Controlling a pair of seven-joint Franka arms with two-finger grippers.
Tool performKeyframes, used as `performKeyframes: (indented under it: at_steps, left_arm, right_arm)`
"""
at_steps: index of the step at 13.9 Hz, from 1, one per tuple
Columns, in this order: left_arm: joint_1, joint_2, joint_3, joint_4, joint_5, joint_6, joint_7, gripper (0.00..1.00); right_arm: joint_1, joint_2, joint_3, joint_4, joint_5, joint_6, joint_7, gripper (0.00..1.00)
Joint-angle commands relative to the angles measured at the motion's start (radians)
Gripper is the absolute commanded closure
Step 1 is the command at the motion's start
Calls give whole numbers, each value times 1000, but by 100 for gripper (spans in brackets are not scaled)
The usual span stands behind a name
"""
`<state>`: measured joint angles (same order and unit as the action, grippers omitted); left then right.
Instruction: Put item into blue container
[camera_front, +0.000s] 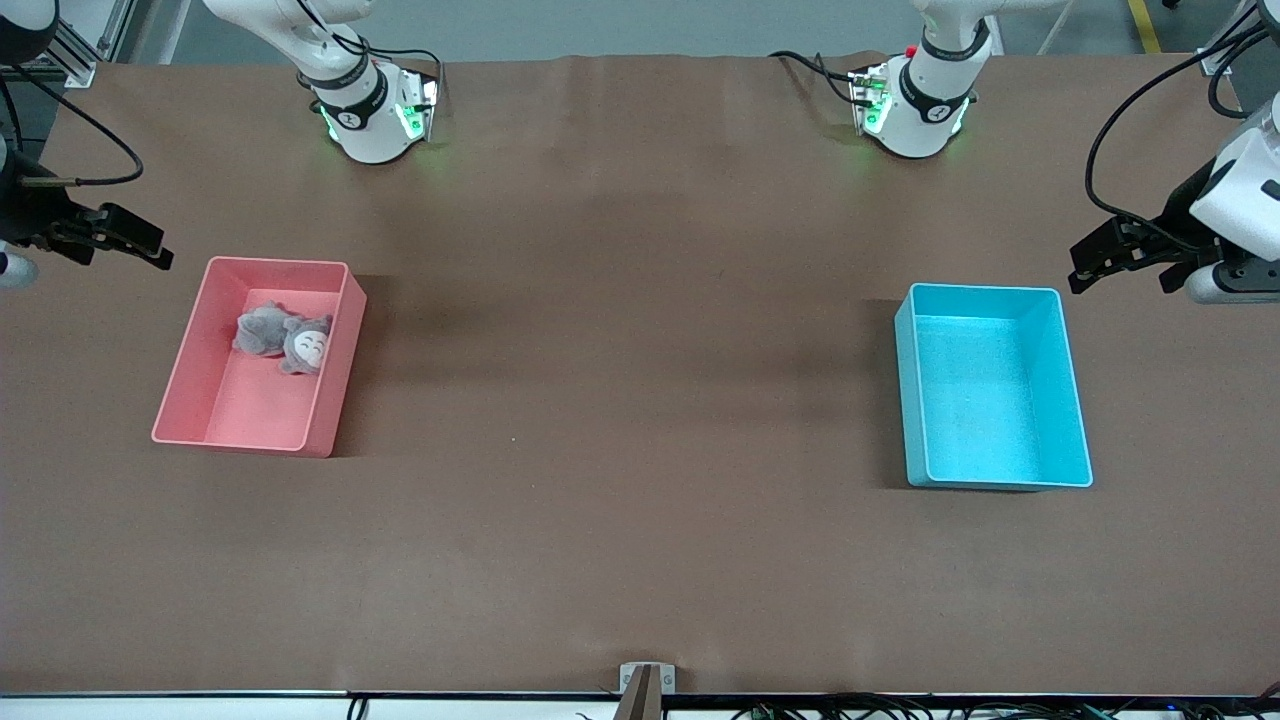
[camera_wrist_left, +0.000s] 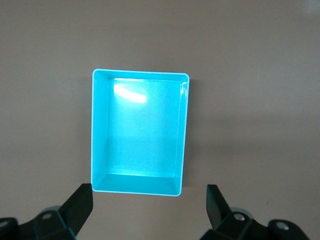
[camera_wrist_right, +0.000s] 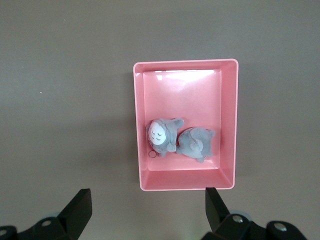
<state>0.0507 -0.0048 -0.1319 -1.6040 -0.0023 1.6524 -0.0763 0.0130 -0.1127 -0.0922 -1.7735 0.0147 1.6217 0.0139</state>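
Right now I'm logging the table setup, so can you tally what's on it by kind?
Bins: 2, the blue container, empty, and the pink bin.
Plush toys: 2, grey plush toys lying in the pink bin.
Total: 4.
Left gripper and right gripper hang open, waiting.

Bright, even overhead light; sharp frames, glare inside the blue container (camera_wrist_left: 137, 135).

Plush toys (camera_front: 285, 341) in pink bin (camera_front: 190, 395); blue container (camera_front: 1072, 390) well apart.
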Motion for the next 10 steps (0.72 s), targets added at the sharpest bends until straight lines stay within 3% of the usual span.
performKeyframes:
  at_steps: [1, 10]
  left_arm:
    - [4, 12, -3, 35, 2, -20, 10, 0]
    - [9, 45, -3, 93, 1, -66, 12, 0]
  right_arm:
    - [-33, -32, 28, -24, -12, 10, -5, 0]
    - [-38, -21, 40, 31, 1, 1, 9, 0]
